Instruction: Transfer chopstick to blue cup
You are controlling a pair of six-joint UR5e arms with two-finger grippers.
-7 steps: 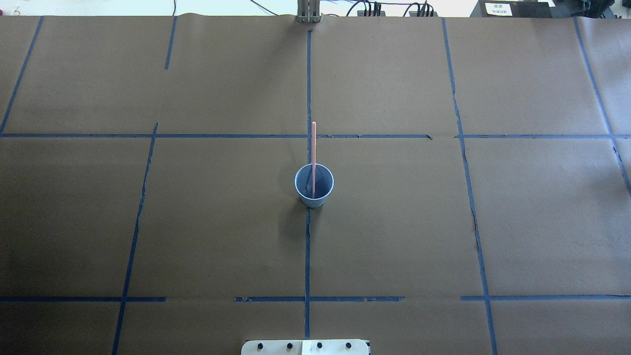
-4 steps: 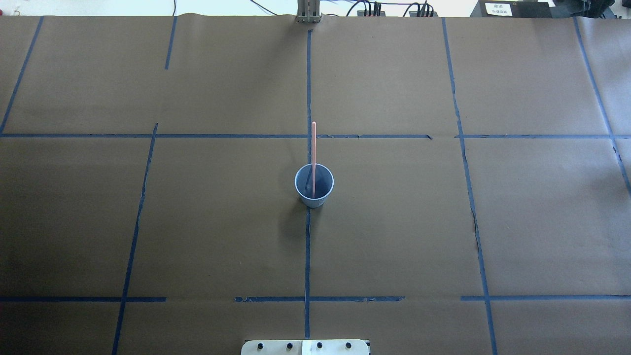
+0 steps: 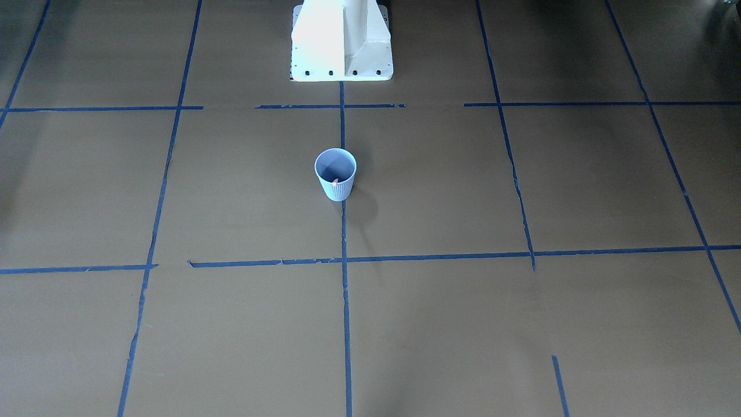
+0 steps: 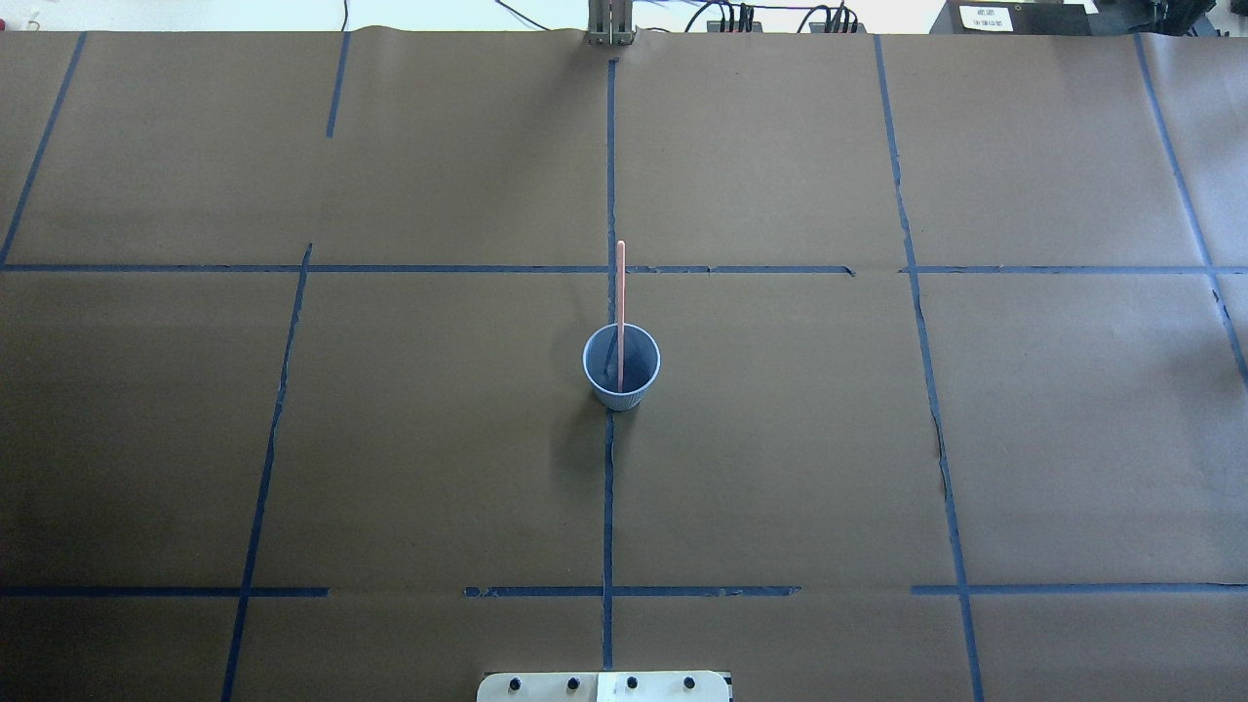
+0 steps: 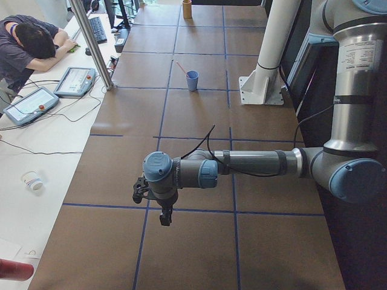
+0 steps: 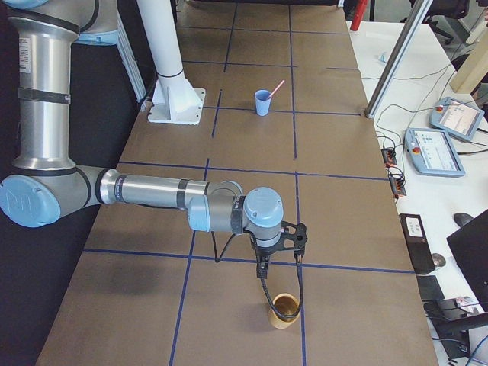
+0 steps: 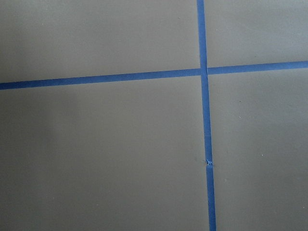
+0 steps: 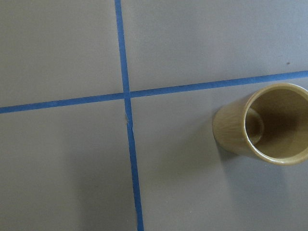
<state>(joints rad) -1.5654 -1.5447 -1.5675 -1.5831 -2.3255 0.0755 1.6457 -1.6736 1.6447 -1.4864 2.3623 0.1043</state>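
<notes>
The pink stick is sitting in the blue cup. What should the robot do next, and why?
Probably nothing more: I'd leave both arms where they are. The chopstick already stands in the blue cup, leaning on its rim, and nothing holds it. The left arm and right arm hang far from it, so the job looks done.

blue cup (image 4: 636,370): pale blue, ribbed | chopstick (image 4: 620,288): pinkish-red | table (image 4: 780,439): brown | tape lines (image 4: 607,487): blue grid | other cup (image 8: 233,132): tan

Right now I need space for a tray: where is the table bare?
Both wide squares flanking the blue cup, which holds the chopstick, are bare. Crowded: the ends of the table, where the left gripper and right gripper hang, a tan cup beside the right one.
</notes>
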